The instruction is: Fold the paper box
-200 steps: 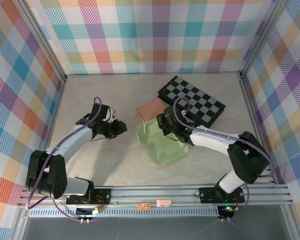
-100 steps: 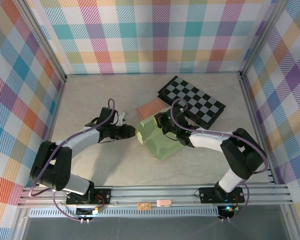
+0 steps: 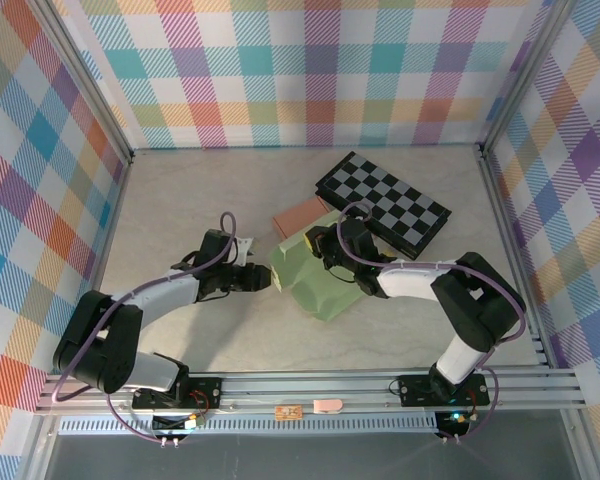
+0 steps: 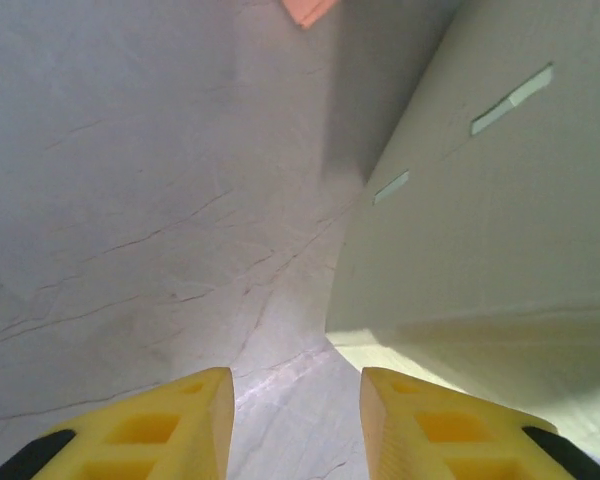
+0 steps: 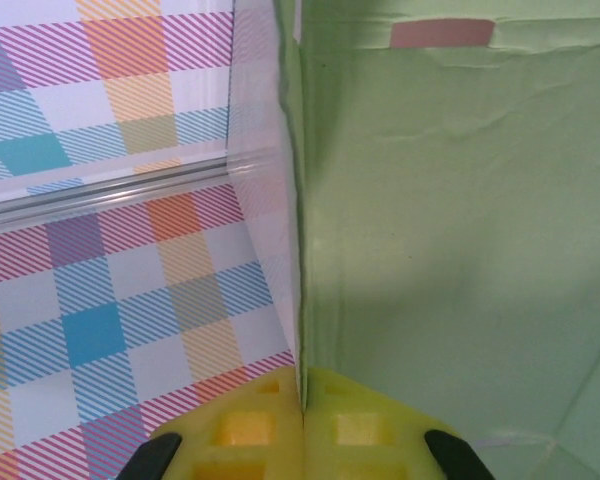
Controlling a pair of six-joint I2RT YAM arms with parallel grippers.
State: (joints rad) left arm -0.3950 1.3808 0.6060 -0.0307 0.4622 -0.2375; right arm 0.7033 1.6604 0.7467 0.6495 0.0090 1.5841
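Top external: box on beige table; plaid walls

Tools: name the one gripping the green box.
The right tool, shut on a wall of the green paper box. The left tool stands open beside it, empty.

Bright, even light fills the overhead view, sharp to its corners, with only faint soft shadows on the table. In the left wrist view the paper box casts a grey shadow leftward (a glaring strip marks its lower edge); the yellow fingers are sharp, as in the right wrist view.
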